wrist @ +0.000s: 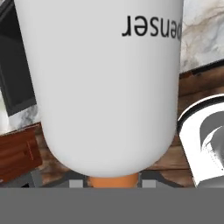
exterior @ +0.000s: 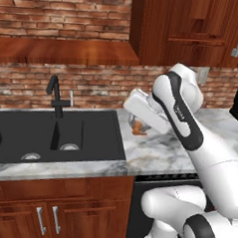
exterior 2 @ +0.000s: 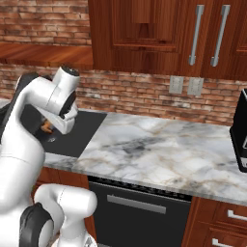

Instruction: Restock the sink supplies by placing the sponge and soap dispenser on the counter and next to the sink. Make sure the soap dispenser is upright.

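Gripper (exterior: 137, 126) is clamped on the soap dispenser (wrist: 105, 83) at its orange neck (wrist: 114, 180), seen close up in the hand view; printed lettering on the white body reads upside down there. From the left base view the hand is located over the counter (exterior: 154, 153), just right of the sink (exterior: 55, 137) rim. Whether the bottle touches the marble cannot be told. Free marble is seen to the right in the right base view, up to a black appliance (exterior 2: 240, 137) at the far edge. Faucet (exterior: 56, 97) stands behind the basin, well apart from the hand. Brick backsplash (exterior: 93, 84) bounds the rear; wall cabinets (exterior 2: 159, 38) hang above.
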You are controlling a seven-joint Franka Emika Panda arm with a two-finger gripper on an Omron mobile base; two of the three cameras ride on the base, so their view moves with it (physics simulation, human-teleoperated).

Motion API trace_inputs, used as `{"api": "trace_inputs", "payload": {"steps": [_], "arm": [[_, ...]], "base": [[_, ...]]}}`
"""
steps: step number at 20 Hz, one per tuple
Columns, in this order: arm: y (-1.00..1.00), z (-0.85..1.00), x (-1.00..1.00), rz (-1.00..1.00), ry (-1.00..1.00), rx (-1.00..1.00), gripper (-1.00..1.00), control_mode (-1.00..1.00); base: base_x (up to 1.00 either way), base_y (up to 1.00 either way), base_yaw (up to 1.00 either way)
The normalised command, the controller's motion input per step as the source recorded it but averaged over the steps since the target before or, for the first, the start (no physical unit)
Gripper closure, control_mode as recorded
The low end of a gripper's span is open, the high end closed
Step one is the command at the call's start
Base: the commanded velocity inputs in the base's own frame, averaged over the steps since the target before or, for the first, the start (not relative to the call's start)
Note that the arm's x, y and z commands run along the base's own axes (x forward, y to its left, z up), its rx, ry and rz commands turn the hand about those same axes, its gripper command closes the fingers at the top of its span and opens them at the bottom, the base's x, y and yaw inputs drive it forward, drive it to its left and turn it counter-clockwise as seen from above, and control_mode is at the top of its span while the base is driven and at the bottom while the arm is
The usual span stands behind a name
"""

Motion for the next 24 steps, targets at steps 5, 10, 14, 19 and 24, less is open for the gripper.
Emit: {"api": "trace_inputs", "payload": {"steps": [5,10,14,19,24], "arm": [[0.15,-0.28,0.05,-0.24,0.25,0.10,1.00,-1.00],[-0.03,-0.58,0.00,-0.29,0.22,0.26,1.00,-1.00],[-0.31,-0.36,0.00,-0.12,0.13,0.36,1.00,-1.00],[-0.35,-0.04,0.11,-0.10,0.14,0.32,1.00,-1.00],[-0.45,0.00,0.13,-0.02,0.09,0.24,1.00,-1.00]], "base": [[0.00,0.00,0.00],[0.00,0.00,0.00],[0.00,0.00,0.00],[0.00,0.00,0.00],[0.00,0.00,0.00]]}}
